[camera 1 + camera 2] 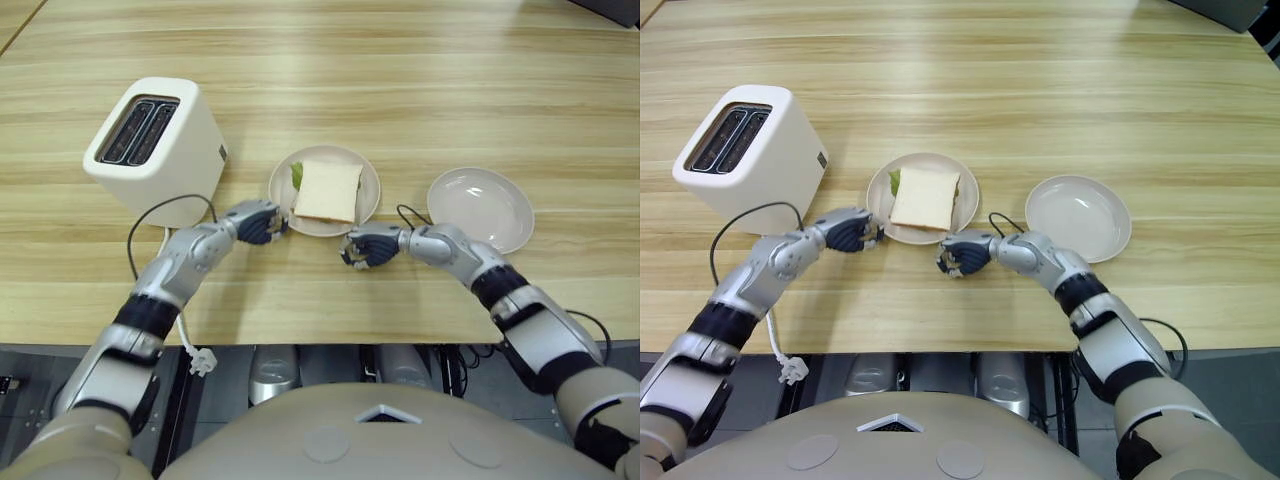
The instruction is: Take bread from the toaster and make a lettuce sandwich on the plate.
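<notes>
Nearest us, a white plug hung over the front edge of the tabletop, on the lead that ran back toward the toaster.

Writing: we noted a small dark mark on the toaster's side panel, too small to read. We made out no other print.

Task things:
- Toaster: white, boxy with rounded corners, and two long dark slots on top. It stood at the left of the tabletop and was turned at an angle to the front edge.
- Plate: round and pale beige, just right of the toaster and apart from it.
- Bread: one square white slice with a pale crust line, lying flat on the plate and covering most of it.
- Lettuce: a green strip peeking out from under the slice's left edge, on the plate.

Hands:
- Left hand: fingers curled in, with nothing seen in them. It sat at the plate's lower left rim, and we could not tell whether it touched the rim.
- Right hand: fingers curled, nothing seen in its grasp. It was low over the tabletop, just in front of the plate's lower right edge and apart from it.

Other: a second dish, round, pale and shallow, lay to the right of the plate, and the right forearm crossed in front of it.
</notes>
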You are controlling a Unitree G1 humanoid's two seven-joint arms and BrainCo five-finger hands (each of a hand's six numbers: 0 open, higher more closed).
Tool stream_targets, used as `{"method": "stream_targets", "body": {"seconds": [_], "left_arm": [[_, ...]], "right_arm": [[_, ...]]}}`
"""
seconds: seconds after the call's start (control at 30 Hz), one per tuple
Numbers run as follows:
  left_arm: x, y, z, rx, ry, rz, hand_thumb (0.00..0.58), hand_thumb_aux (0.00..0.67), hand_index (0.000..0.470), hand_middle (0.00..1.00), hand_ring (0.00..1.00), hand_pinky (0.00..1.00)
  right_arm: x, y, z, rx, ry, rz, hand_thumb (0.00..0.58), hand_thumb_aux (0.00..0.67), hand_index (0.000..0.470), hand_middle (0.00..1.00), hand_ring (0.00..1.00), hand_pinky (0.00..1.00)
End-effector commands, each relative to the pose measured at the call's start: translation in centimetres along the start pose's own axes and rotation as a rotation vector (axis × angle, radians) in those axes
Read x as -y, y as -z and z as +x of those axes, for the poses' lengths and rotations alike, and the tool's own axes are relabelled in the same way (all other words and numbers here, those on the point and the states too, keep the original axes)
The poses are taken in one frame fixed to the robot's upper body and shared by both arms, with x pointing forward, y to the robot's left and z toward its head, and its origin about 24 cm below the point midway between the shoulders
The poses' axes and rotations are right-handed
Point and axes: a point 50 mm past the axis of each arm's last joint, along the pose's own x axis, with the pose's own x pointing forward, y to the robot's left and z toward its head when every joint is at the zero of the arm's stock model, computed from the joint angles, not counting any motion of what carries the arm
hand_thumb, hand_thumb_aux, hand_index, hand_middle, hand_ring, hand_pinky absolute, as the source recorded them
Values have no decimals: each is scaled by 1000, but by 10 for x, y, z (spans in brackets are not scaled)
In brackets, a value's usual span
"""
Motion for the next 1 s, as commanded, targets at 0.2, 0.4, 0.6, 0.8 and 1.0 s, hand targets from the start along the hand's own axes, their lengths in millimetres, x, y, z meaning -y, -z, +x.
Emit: {"method": "stream_targets", "body": {"seconds": [0.2, 0.4, 0.6, 0.8, 1.0], "left_arm": [[16, 22, 23, -107, 64, -50, 580, 670, 460, 1000, 1000, 1000], [14, 25, 27, -147, -3, -78, 580, 670, 460, 1000, 1000, 1000], [-16, 18, 12, 18, -341, -216, 0, 0, 0, 0, 0, 0], [-36, -31, -29, 313, -733, -679, 0, 0, 0, 0, 0, 0], [-32, -56, -44, 325, -836, -856, 0, 0, 0, 0, 0, 0]], "right_arm": [[7, 35, 5, -323, 28, -31, 580, 670, 460, 1000, 1000, 1000], [14, 34, 9, -351, 81, -33, 580, 670, 460, 1000, 1000, 1000], [23, 10, 3, -9, 315, 234, 0, 0, 0, 0, 0, 0], [40, -13, -25, 333, 668, 456, 0, 0, 0, 0, 0, 0], [51, -28, -42, 462, 951, 650, 0, 0, 0, 0, 0, 0]]}}
